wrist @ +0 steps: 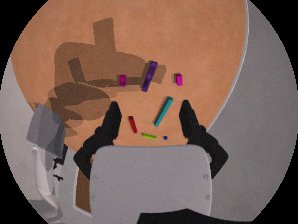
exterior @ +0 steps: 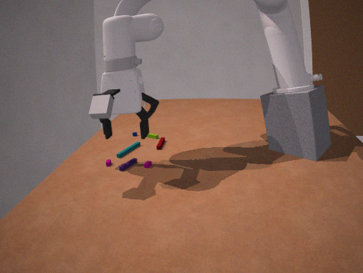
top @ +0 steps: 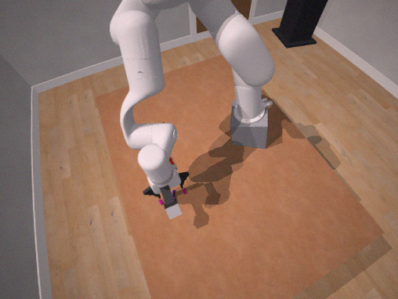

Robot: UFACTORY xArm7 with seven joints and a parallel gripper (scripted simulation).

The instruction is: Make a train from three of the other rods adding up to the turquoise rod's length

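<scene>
My gripper (top: 171,191) (exterior: 126,136) (wrist: 150,107) is open and empty, above the rods. The turquoise rod (exterior: 128,149) (wrist: 163,111) lies flat; the arm hides it in the top view. The purple rod (top: 174,194) (exterior: 128,164) (wrist: 149,76) lies apart between two magenta rods: one magenta rod (top: 161,202) (exterior: 108,163) (wrist: 179,79) on the wall side, the other magenta rod (top: 184,191) (exterior: 148,164) (wrist: 122,80) on the base side. The red rod (top: 171,160) (exterior: 161,143) (wrist: 132,124), lime rod (exterior: 153,136) (wrist: 149,136) and blue rod (exterior: 134,134) (wrist: 165,137) lie separately, beyond the turquoise rod.
The arm's grey base block (top: 249,135) (exterior: 296,125) (wrist: 46,125) stands on the orange-brown table top (top: 274,219) (exterior: 214,229) (wrist: 200,40). The arm's shadow falls across the table near the purple rod and the base-side magenta rod.
</scene>
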